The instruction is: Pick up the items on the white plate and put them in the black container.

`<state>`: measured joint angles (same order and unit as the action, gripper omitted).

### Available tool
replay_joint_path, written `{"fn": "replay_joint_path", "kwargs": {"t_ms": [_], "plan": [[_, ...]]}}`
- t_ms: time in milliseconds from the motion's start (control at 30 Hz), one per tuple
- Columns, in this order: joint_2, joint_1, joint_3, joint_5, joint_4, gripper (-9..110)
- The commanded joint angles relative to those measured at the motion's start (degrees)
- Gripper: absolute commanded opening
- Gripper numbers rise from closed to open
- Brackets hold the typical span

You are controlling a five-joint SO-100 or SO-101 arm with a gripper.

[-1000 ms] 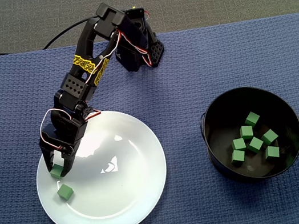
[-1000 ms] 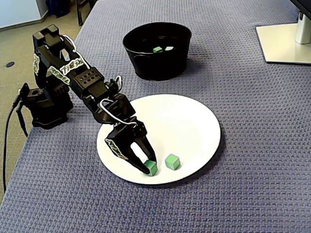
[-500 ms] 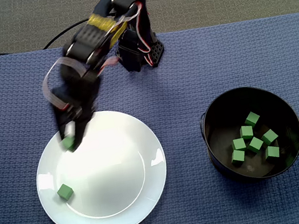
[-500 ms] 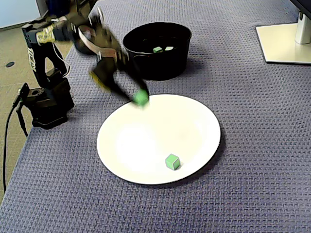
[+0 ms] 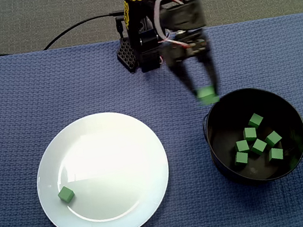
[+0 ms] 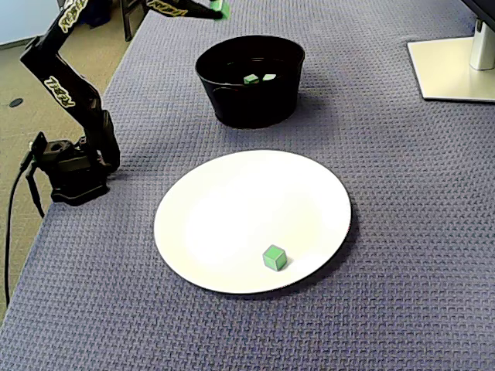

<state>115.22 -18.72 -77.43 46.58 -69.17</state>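
Jaws of the gripper are pinched on a small green cube, held apart only by the cube between the two dark fingertips. In a fixed view from above, the fingers point downward in the picture. The green cube sits at the upper left rim of the black container, about level with the rim's edge rather than over the middle. In a fixed view from the side, the gripper and the green cube are at the very top edge of the picture. They are raised well above the black container and up and to its left. The jaws are mostly cut off there.

Several loose cubes lie in a cluster on the container's floor, and the side view shows two of them inside it.

One second cube rests alone on the white plate, near its lower left edge from above. From the side, this second cube is toward the near edge of the white plate. Plate and container stand well apart on a blue woven mat. The arm's base stands at the mat's edge, with a black cable leading away.
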Motion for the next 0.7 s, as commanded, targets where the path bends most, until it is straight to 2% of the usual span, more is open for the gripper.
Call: {"fn": "replay_joint_path", "kwargs": {"t_ms": [0, 167, 533, 667], "plan": [[4.5, -7.6, -9.6, 1.6, 9.8, 0], [3.9, -11.6, -24.3, 5.4, 24.1, 0], [-21.6, -14.8, -25.4, -1.1, 34.1, 0], [-26.0, -15.8, -26.7, -3.3, 35.9, 22]]}}
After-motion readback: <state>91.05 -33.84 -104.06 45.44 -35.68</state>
